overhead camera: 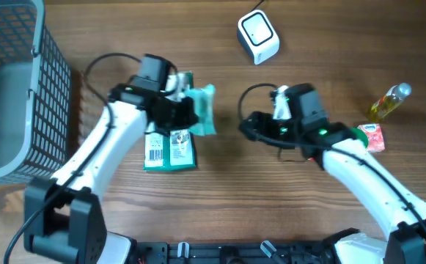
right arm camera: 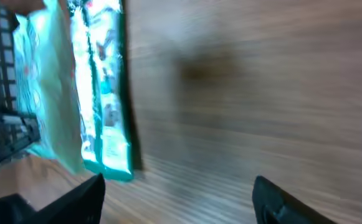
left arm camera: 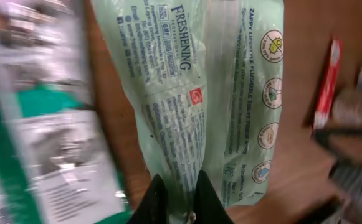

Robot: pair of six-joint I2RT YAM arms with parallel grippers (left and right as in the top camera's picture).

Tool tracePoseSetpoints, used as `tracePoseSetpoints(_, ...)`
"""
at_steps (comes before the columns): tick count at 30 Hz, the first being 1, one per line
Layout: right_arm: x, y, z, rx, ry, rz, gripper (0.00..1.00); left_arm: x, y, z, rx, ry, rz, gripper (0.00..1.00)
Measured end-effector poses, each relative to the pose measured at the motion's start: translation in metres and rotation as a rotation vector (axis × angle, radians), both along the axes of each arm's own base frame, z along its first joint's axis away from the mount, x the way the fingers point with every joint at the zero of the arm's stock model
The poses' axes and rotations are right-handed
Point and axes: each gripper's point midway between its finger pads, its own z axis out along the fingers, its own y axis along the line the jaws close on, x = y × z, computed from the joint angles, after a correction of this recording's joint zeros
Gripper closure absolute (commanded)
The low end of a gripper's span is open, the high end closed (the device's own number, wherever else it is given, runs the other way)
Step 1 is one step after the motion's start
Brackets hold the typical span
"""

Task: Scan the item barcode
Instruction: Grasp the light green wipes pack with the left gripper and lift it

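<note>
The pack [overhead camera: 206, 104], just 11 o'clock of table centre, is pinched at its edge by the left claw [left arm camera: 179, 186], seemingly still unscanned, the scanner [overhead camera: 258, 37] at its 1 o'clock; the right claw [right arm camera: 179, 199] gapes wide, empty.

The pale green wipes pack [overhead camera: 204, 110], printed "Freshening", is held by one end left of the worktop's middle. The white scanner [overhead camera: 258, 37] sits near the far edge.

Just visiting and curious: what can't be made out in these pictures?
- Green box: left wrist view, motion blur makes its print unreadable.
- Wipes packet: overhead, the left pincer covers part of it.
- Red carton: overhead, label too small to read.
</note>
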Motion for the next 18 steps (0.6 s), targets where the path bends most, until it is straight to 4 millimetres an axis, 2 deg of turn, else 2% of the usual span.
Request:
tracePoseSetpoints(3,-0.003,-0.021,-0.004,0.004,0.033,0.003,0.42,-0.009,-0.028,-0.012,-0.005,0.001,-0.092,0.96)
tracePoseSetpoints(6,-0.006,-0.026,-0.005,0.013,0.039,0.017,0.52,-0.018,-0.056,-0.032,0.002,0.012,-0.176,0.96)
tracePoseSetpoints(8,-0.007,-0.024,-0.004,0.021,0.035,0.03,0.56,-0.027,-0.067,-0.045,0.016,0.039,-0.216,0.96)
tracePoseSetpoints(11,-0.006,-0.023,-0.003,0.027,0.03,0.035,0.64,-0.032,-0.067,-0.06,0.07,0.058,-0.228,0.96)
tracePoseSetpoints(13,-0.005,-0.023,-0.003,0.03,0.028,0.03,0.73,-0.032,-0.062,-0.067,0.112,0.062,-0.222,0.96)
tracePoseSetpoints(18,-0.004,-0.023,-0.002,0.036,0.03,0.018,0.76,-0.027,-0.052,-0.078,0.177,0.055,-0.207,0.96)
